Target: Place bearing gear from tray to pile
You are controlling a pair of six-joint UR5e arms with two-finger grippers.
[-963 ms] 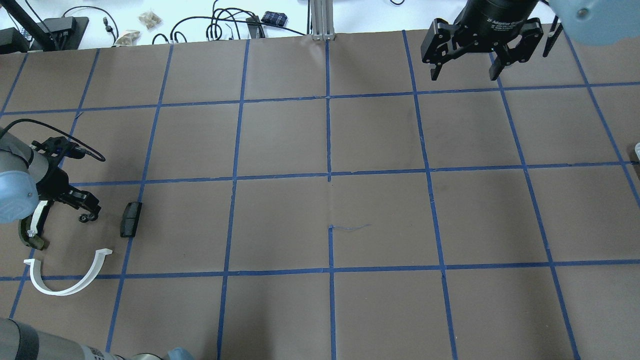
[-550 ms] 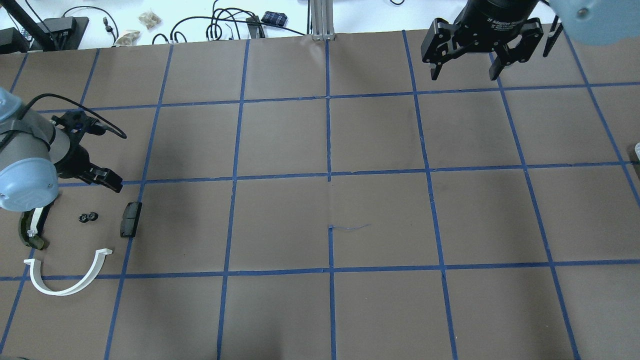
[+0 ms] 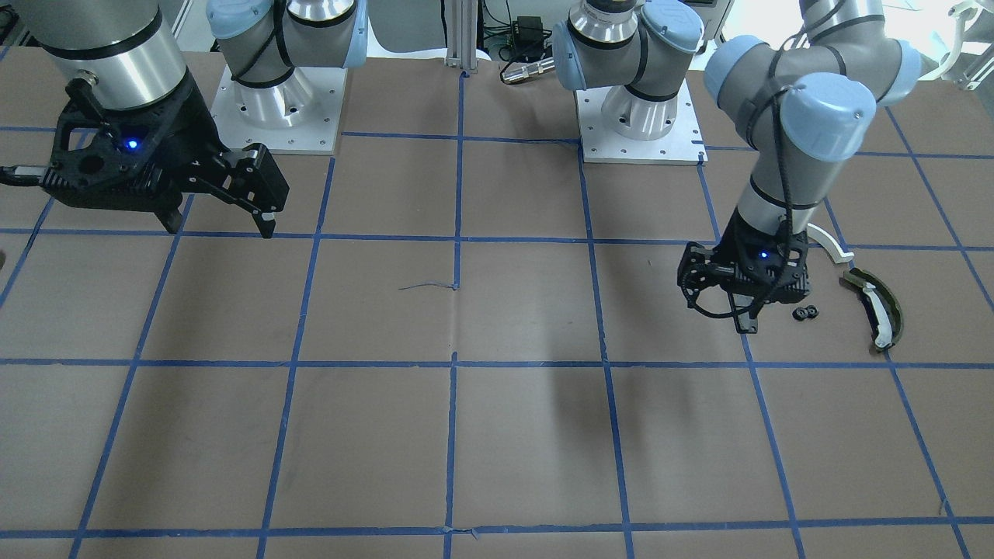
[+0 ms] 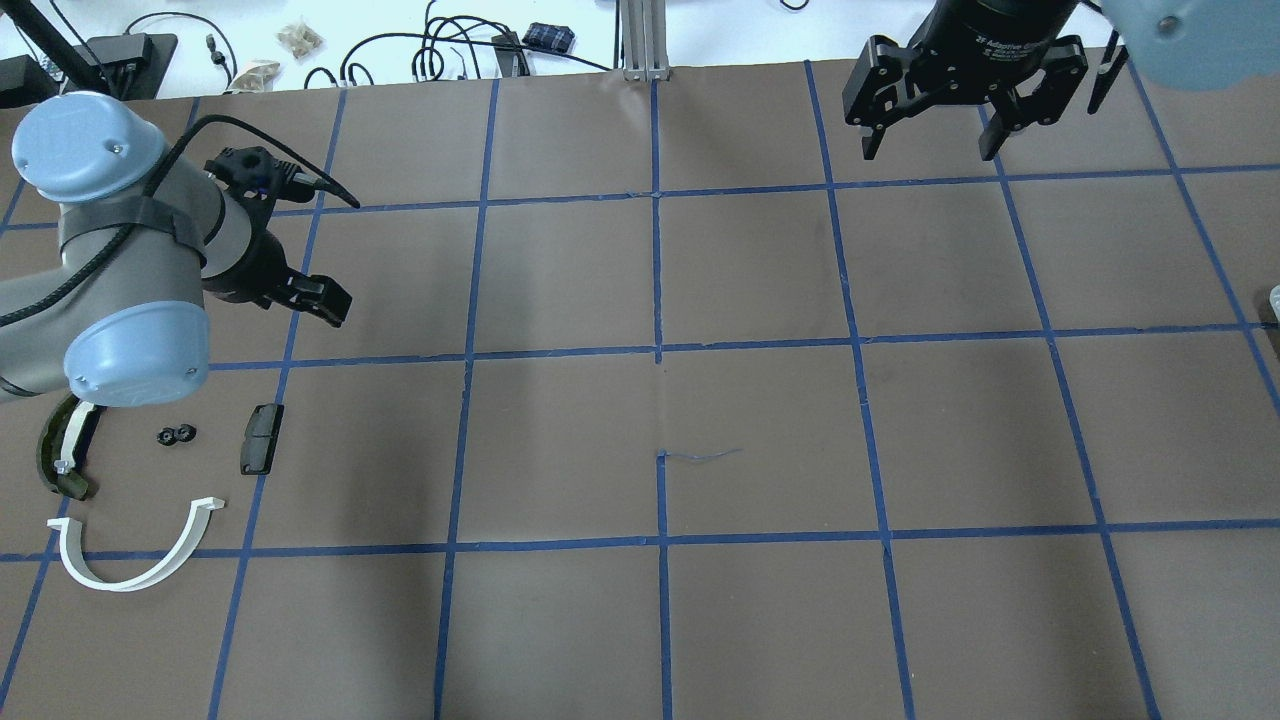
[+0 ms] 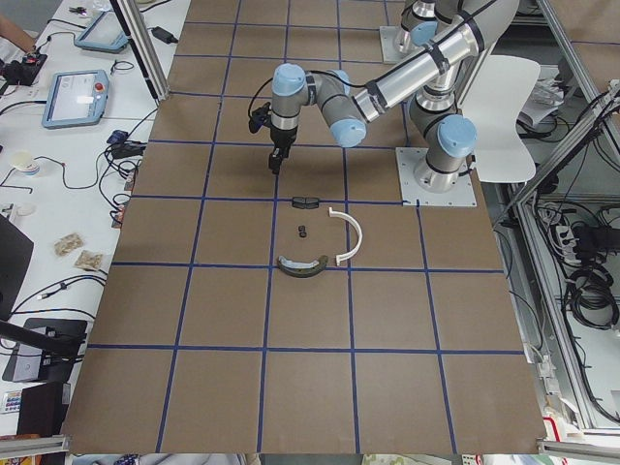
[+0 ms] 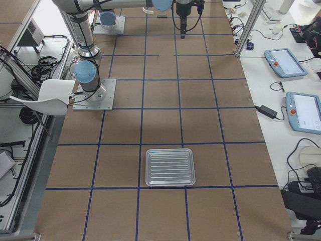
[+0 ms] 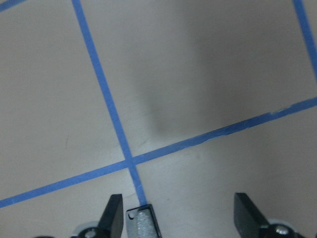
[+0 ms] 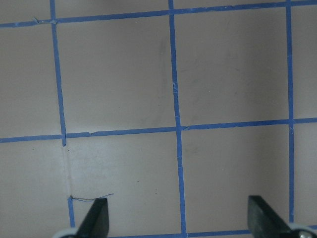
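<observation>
The bearing gear (image 4: 177,434) is a small black part lying on the table, also seen in the front view (image 3: 806,313). It lies within the pile: a dark olive curved piece (image 4: 60,460) on its left, a black block (image 4: 260,438) on its right, and a white half-ring (image 4: 135,560) in front. My left gripper (image 4: 318,300) is open and empty, raised above the table beyond the pile; its fingers (image 7: 113,218) stand apart. My right gripper (image 4: 930,140) is open and empty at the far right. The metal tray (image 6: 169,166) holds nothing.
Brown table (image 4: 660,400) with a blue tape grid. Cables and small boxes (image 4: 440,50) lie past the far edge. The two arm bases (image 3: 637,116) stand at the robot's side.
My left gripper has let go of the bearing gear, risen, and moved away from the pile toward the far side and the right. The gear stays on the table. The right arm has not moved.
</observation>
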